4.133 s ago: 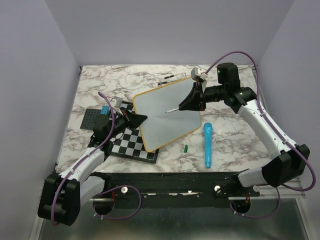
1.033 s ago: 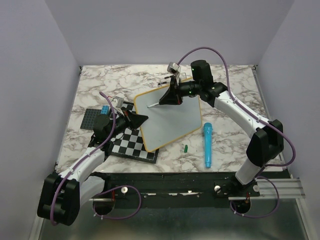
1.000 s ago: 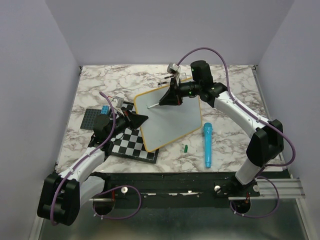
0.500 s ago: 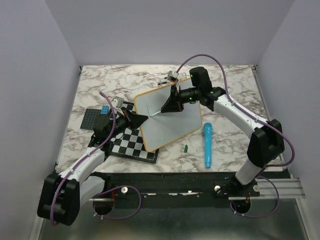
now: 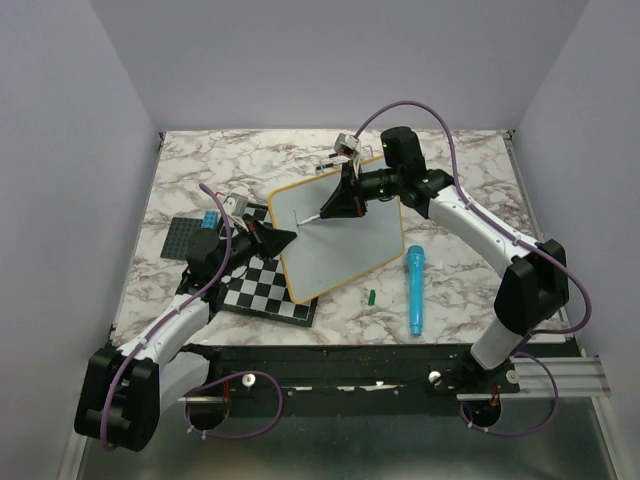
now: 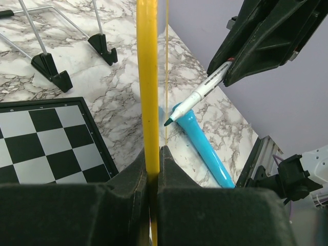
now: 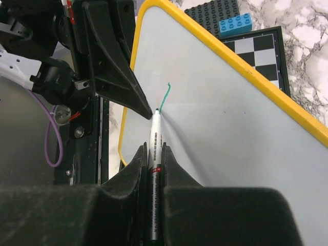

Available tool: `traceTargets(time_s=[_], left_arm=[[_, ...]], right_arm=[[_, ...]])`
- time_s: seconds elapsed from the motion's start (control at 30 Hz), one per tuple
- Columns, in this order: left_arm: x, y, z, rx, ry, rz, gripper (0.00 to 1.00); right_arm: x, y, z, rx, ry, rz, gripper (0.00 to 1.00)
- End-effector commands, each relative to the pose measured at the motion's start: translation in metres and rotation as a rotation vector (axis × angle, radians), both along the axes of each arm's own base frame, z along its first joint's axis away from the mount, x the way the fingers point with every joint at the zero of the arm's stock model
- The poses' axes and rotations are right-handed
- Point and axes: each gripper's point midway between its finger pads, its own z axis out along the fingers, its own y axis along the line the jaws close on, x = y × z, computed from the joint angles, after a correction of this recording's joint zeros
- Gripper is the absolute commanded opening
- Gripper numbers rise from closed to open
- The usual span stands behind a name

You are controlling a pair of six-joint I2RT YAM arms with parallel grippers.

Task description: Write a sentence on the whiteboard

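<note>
Marker (image 7: 155,134), clamped in the right jaws, has been moved from the middle of the whiteboard (image 5: 350,250) to its far-left corner, where a first short green stroke (image 7: 165,97) is drawn. The board, central on the table (image 5: 200,170), is pinched at its left edge by the left jaws.

A counter (image 5: 200,165) patterned as white marble with grey-brown veins is enclosed on three sides by plain, pale lavender walls (image 5: 330,60). Its near edge is bordered by a black rail (image 5: 340,362), and everything is lit softly and evenly.
</note>
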Motion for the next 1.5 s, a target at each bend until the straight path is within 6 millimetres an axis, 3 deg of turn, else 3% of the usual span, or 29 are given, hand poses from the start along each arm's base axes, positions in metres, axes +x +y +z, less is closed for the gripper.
traceTargets(time_s=[0.0,0.23,0.5,1.07,1.47], left_arm=[[-0.005,-0.005,0.022,0.008,-0.113,-0.047,0.00],[-0.005,-0.006,0.020,0.009,-0.109,-0.052,0.00],[-0.006,-0.006,0.020,0.007,-0.110,-0.055,0.00],[-0.006,-0.007,0.020,0.008,-0.109,-0.060,0.00],[-0.006,-0.007,0.020,0.006,-0.107,-0.063,0.00]], right_arm=[[0.006,0.000,0.021,0.031,-0.040,-0.010,0.01],[0.012,0.002,0.011,0.015,-0.017,-0.030,0.01],[0.025,-0.007,0.013,0.013,-0.011,-0.085,0.01],[0.007,0.001,0.008,0.033,0.034,-0.001,0.01],[0.009,0.008,0.005,0.026,0.050,-0.002,0.01]])
